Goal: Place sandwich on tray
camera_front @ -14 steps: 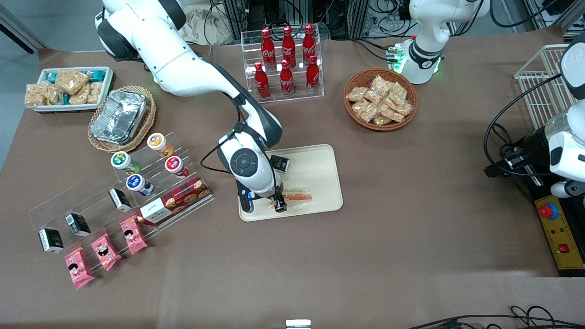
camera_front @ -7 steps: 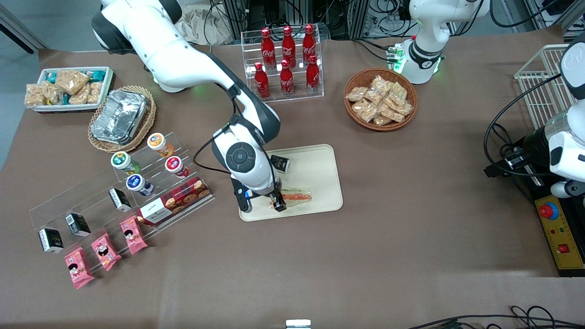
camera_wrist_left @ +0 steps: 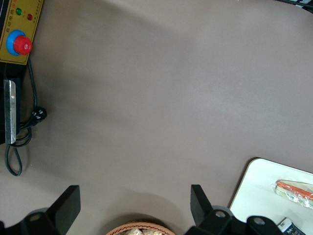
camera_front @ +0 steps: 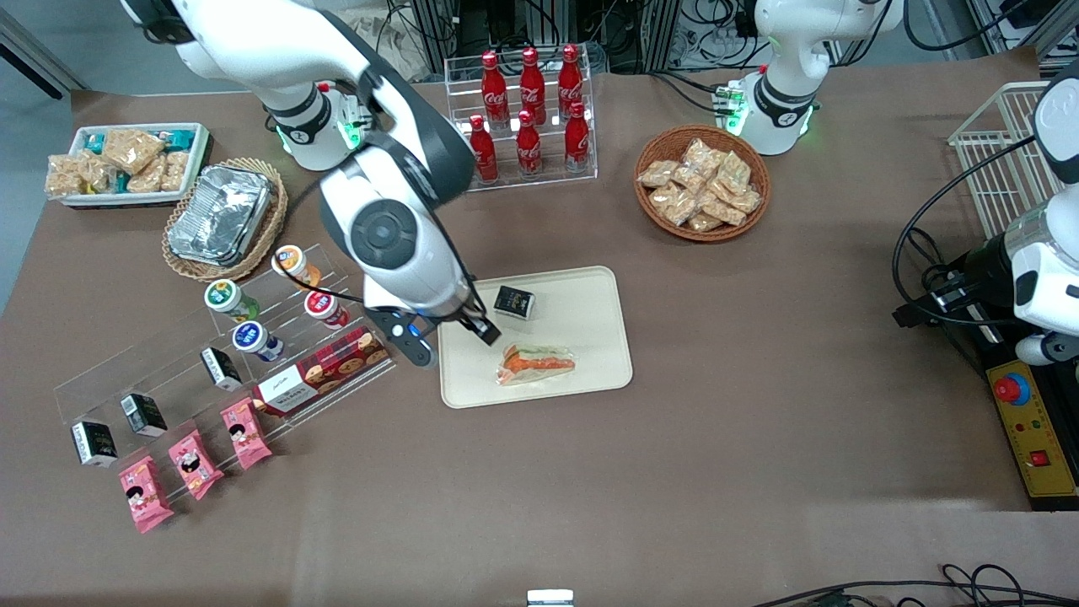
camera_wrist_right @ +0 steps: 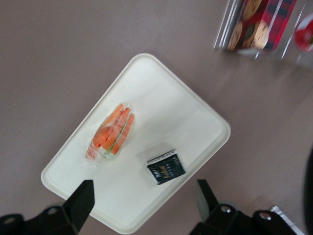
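Note:
The sandwich [camera_front: 537, 364], a clear-wrapped wedge with orange and green filling, lies flat on the cream tray [camera_front: 590, 291], in the part nearer the front camera. Nothing is touching it. My gripper [camera_front: 448, 339] hangs open and empty, raised above the tray's edge toward the working arm's end. In the right wrist view the sandwich [camera_wrist_right: 111, 132] rests on the tray [camera_wrist_right: 161, 105] well below the spread fingers [camera_wrist_right: 82, 198] of my gripper [camera_wrist_right: 145, 185]. The left wrist view catches the tray's corner [camera_wrist_left: 254, 193] with the sandwich [camera_wrist_left: 293, 190] on it.
A small black packet [camera_front: 514, 302] also lies on the tray. An acrylic stand with cups and a red cookie box [camera_front: 324, 368] stands close beside the gripper. A cola bottle rack [camera_front: 527, 110] and a wicker snack basket [camera_front: 701, 183] sit farther from the camera.
The gripper opened and let go of the sandwich, then rose and drew away toward the working arm's end. The sandwich stays on the tray.

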Robot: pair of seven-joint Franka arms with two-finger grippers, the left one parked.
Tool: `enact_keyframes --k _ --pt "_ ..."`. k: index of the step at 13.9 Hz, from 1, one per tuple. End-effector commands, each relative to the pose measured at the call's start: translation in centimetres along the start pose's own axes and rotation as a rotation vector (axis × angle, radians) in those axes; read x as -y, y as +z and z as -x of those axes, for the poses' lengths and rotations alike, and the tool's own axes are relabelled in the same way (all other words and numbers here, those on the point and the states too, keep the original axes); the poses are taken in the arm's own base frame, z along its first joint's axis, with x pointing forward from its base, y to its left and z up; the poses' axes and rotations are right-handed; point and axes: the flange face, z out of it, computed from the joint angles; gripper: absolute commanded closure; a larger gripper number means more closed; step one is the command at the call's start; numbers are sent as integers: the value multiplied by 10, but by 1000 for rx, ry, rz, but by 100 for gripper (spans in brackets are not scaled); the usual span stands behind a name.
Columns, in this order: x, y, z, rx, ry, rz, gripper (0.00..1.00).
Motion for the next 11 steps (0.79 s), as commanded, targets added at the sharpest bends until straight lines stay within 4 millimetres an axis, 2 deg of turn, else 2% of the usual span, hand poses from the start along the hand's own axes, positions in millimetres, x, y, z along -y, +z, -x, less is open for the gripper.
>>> enact_keyframes --k 1,5,8,11 --pt "-58 -48 -18 -18 -183 3 6" --pt "-133 -113 -57 -50 -364 -15 5" --pt "-207 -150 -107 -97 -491 -39 4" --pt "-264 -174 -165 -138 -572 -53 4"
